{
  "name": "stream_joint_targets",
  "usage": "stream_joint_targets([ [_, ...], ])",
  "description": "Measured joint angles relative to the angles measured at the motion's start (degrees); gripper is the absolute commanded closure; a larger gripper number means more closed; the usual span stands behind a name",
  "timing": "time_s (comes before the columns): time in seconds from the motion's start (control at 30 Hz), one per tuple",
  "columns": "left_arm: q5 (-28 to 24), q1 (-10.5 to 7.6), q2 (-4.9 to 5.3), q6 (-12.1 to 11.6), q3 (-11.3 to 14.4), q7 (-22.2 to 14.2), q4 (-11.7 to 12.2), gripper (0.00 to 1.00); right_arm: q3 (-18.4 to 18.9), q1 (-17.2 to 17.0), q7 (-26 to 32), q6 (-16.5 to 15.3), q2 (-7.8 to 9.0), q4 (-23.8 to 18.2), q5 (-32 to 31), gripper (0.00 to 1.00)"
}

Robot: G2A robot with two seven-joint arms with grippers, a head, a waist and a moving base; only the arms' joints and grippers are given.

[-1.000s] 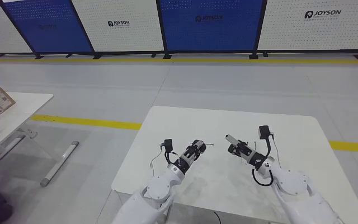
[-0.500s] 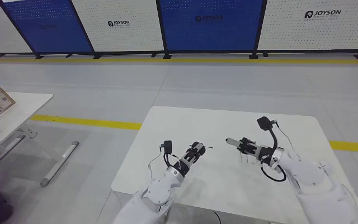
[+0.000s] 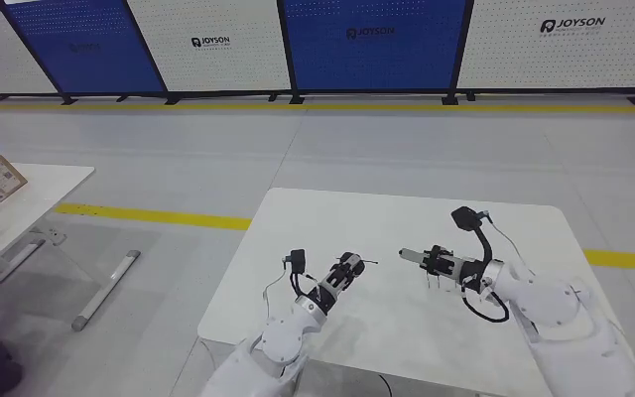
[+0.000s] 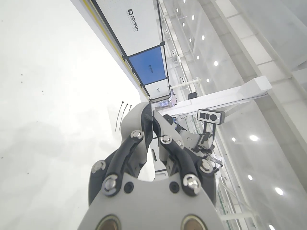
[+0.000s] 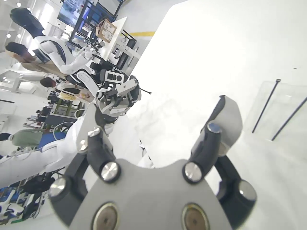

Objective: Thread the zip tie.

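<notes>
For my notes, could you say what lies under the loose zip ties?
A clear sheet, with the white table showing through it; the ties hide only thin strips.

Grey floor with yellow line, blue and white panels behind

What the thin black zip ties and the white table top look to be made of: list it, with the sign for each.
Thin black zip ties: probably a nylon-type plastic with a matt finish; they are slim straight strips, each with a small square head.
White table top: smooth with a faint sheen, perhaps laminate or painted board; it shows soft reflections, and its core is not visible.
</notes>
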Motion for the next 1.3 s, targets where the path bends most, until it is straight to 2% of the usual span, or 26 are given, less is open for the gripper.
stream_joint_targets([
  [0.1, -1.7, -0.08, -0.05, -0.5, -0.4, -0.7, -0.7, 1.0, 0.0, 0.0, 0.0, 0.0, 0.0, 0.0, 0.0, 0.0],
  [0.2, -4.7, 0.99, 0.19, -1.9, -2.0, -2.6, -3.1, 1.0, 0.0, 0.0, 0.0, 0.0, 0.0, 0.0, 0.0, 0.0],
  [0.3, -7.0, 2.88, 0.63, -3.3, -4.6, -4.2, -6.8, 1.0, 0.0, 0.0, 0.0, 0.0, 0.0, 0.0, 0.0, 0.0],
  [0.53, -9.4, 9.39, 1.71, -5.7, -10.2, -8.1, -18.4, 1.0, 0.0, 0.0, 0.0, 0.0, 0.0, 0.0, 0.0, 0.0],
  [0.63, -8.4, 12.42, 2.04, -7.2, -11.3, -9.4, -23.1, 1.0, 0.0, 0.0, 0.0, 0.0, 0.0, 0.0, 0.0, 0.0],
  [0.77, -5.6, 15.88, 2.37, -9.2, -11.8, -10.6, -27.5, 1.0, 0.0, 0.0, 0.0, 0.0, 0.0, 0.0, 0.0, 0.0],
  [0.83, -4.4, 17.22, 2.47, -9.9, -11.8, -10.8, -28.8, 1.0, 0.0, 0.0, 0.0, 0.0, 0.0, 0.0, 0.0, 0.0],
  [0.9, -4.2, 17.79, 2.53, -10.1, -11.7, -11.1, -29.2, 1.0, 0.0, 0.0, 0.0, 0.0, 0.0, 0.0, 0.0, 0.0],
  [1.1, -4.7, 17.67, 2.6, -9.7, -11.7, -11.3, -29.0, 1.0, 0.0, 0.0, 0.0, 0.0, 0.0, 0.0, 0.0, 0.0],
  [1.2, -3.8, 17.36, 2.61, -8.5, -11.6, -10.7, -28.3, 1.0, 0.0, 0.0, 0.0, 0.0, 0.0, 0.0, 0.0, 0.0],
  [1.3, -2.9, 16.08, 2.51, -4.9, -10.7, -9.9, -26.0, 1.0, 0.0, 0.0, 0.0, 0.0, 0.0, 0.0, 0.0, 0.0],
])
